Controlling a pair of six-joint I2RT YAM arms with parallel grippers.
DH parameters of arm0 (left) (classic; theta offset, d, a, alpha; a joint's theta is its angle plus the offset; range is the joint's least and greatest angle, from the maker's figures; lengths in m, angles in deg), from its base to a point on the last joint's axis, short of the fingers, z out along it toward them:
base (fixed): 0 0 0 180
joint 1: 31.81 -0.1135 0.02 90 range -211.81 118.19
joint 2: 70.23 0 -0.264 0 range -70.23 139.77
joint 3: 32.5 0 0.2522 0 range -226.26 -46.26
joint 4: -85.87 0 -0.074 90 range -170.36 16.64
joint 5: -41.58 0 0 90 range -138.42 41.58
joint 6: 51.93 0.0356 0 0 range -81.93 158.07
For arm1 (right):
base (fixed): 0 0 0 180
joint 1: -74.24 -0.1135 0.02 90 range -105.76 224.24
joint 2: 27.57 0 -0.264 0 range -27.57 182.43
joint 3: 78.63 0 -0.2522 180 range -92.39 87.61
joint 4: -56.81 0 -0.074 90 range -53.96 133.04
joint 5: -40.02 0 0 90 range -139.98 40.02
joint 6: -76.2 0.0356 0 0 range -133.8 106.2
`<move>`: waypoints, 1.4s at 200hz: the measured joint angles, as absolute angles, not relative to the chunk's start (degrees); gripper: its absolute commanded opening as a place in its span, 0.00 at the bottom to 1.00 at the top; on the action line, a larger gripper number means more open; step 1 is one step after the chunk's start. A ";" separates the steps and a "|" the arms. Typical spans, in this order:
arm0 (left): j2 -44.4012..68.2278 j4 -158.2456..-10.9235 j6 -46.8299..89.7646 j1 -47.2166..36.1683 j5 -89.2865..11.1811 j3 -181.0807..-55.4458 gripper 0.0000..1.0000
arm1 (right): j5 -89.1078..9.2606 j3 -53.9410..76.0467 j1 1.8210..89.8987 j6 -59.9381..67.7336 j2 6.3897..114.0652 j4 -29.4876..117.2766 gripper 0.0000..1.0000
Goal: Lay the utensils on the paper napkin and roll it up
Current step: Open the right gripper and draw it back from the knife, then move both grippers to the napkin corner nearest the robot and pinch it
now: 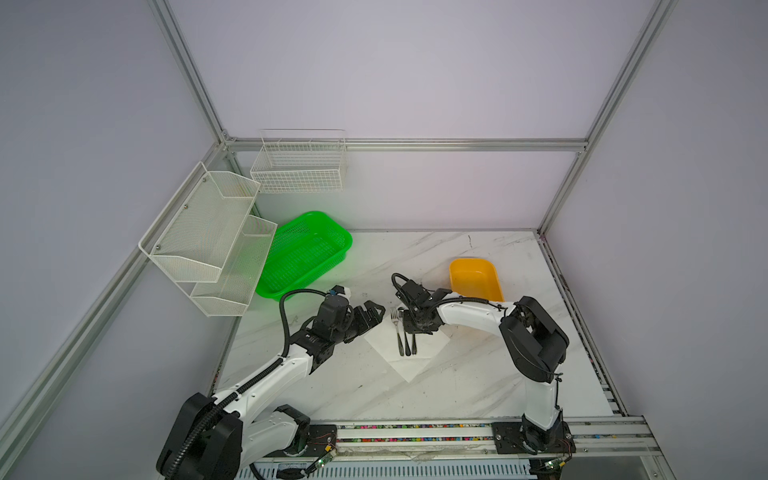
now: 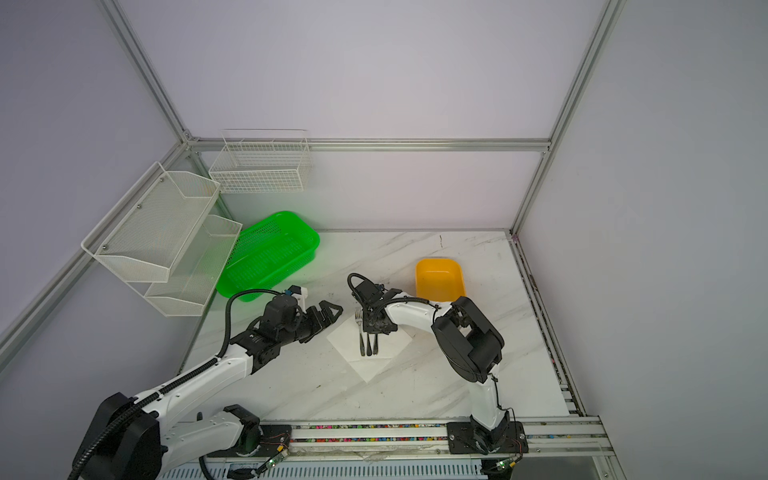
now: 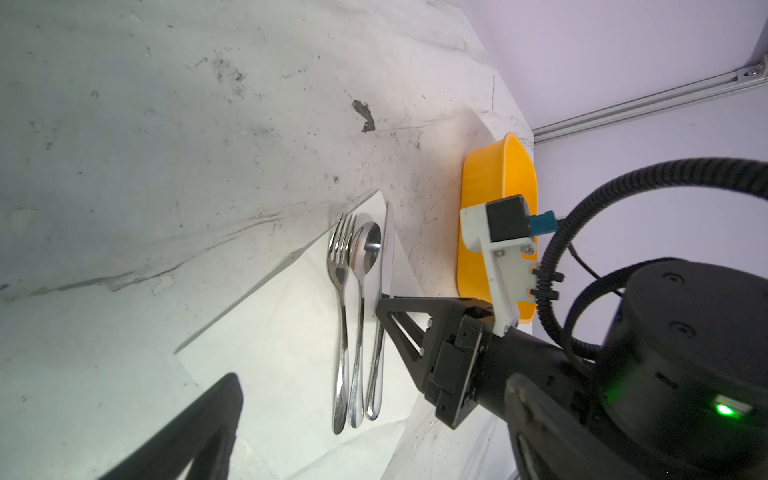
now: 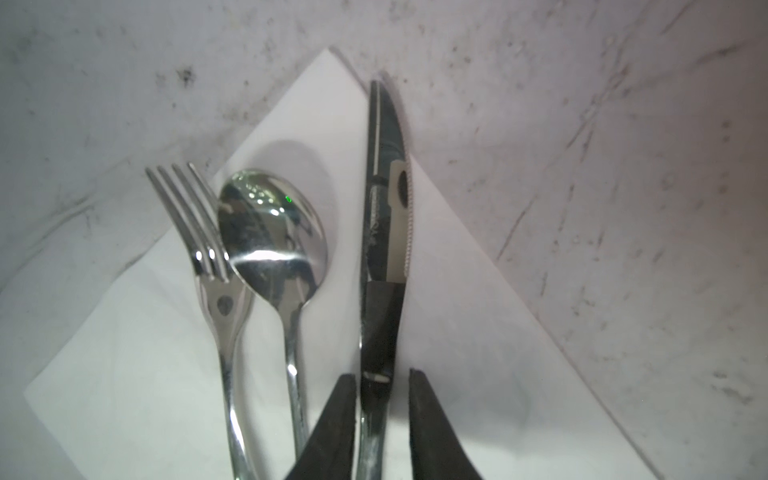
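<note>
The paper napkin (image 1: 411, 365) (image 4: 478, 332) lies flat as a diamond in the middle of the table. Three utensils rest on it side by side: a fork (image 4: 199, 232) (image 3: 341, 291), a spoon (image 4: 270, 232) (image 3: 365, 249) and a knife (image 4: 384, 187) (image 3: 388, 249). My right gripper (image 4: 382, 378) (image 1: 415, 328) is low over the knife's handle. It is open a little, its fingers (image 4: 428, 415) straddling the handle with a gap on one side. My left gripper (image 1: 376, 311) (image 2: 332, 311) hovers wide open, holding nothing, just left of the napkin's far corner.
A yellow tub (image 1: 476, 278) stands behind the right arm. A green basket (image 1: 307, 253) sits at the back left of the table. White mesh shelves (image 1: 208, 237) and a wire basket (image 1: 299, 166) hang on the left and back walls.
</note>
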State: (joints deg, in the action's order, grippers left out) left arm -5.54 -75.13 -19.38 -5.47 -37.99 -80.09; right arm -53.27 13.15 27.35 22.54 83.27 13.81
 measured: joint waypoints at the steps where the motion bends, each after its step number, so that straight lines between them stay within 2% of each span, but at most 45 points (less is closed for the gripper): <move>1: -5.54 -75.06 -19.38 -5.44 -37.99 -80.09 0.97 | -53.27 13.19 27.35 22.47 83.19 13.79 0.35; 31: -7.14 -74.71 -19.31 -5.44 -37.86 -80.09 0.97 | -53.03 14.88 27.35 22.54 77.77 14.07 0.36; 73: -8.17 -73.67 -17.69 -5.47 -35.32 -80.09 0.92 | -53.59 22.46 27.37 24.61 59.49 18.55 0.33; 129: -10.20 -71.37 -15.71 -4.98 -29.33 -78.14 0.88 | -49.27 47.88 27.37 38.56 34.29 35.30 0.32; 156: -11.90 -70.65 -15.33 -3.76 -28.39 -76.48 0.88 | -45.42 57.83 27.35 43.85 27.32 41.26 0.32; 205: -12.25 -69.47 -15.33 -0.07 -27.87 -75.28 0.87 | -39.95 65.72 25.71 55.04 27.04 50.92 0.33; 250: -9.19 -69.51 -14.70 2.64 -27.63 -75.28 0.87 | -38.99 64.23 20.51 59.04 36.26 52.39 0.35; 280: -6.42 -69.56 -14.31 4.20 -27.56 -75.28 0.80 | -39.78 63.86 16.38 62.25 42.55 56.02 0.35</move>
